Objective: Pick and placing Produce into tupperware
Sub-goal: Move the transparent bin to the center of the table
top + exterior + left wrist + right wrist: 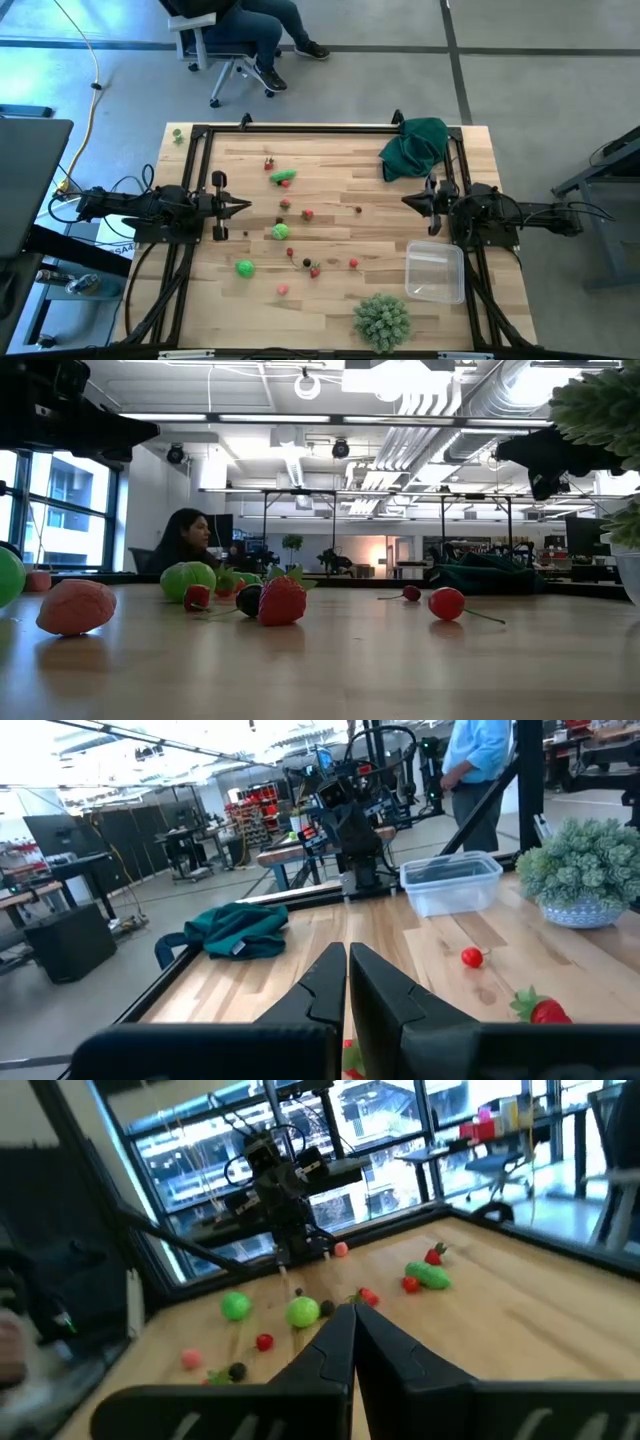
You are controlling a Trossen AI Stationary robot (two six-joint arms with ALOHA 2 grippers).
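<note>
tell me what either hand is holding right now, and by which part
Nothing is held: the left hand and right hand are both shut and empty, above the table.

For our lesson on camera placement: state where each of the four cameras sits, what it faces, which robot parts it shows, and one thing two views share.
High view: overhead, looking straight down; both arms, left pincer, right pincer.
Low view: tabletop height, facing the room across a strawberry.
Left wrist view: looks past its shut fingers toward the tupperware and the right arm.
Right wrist view: looks past its shut fingers toward the produce and the left arm.
Shared: the tupperware shows in the high and left wrist views.
</note>
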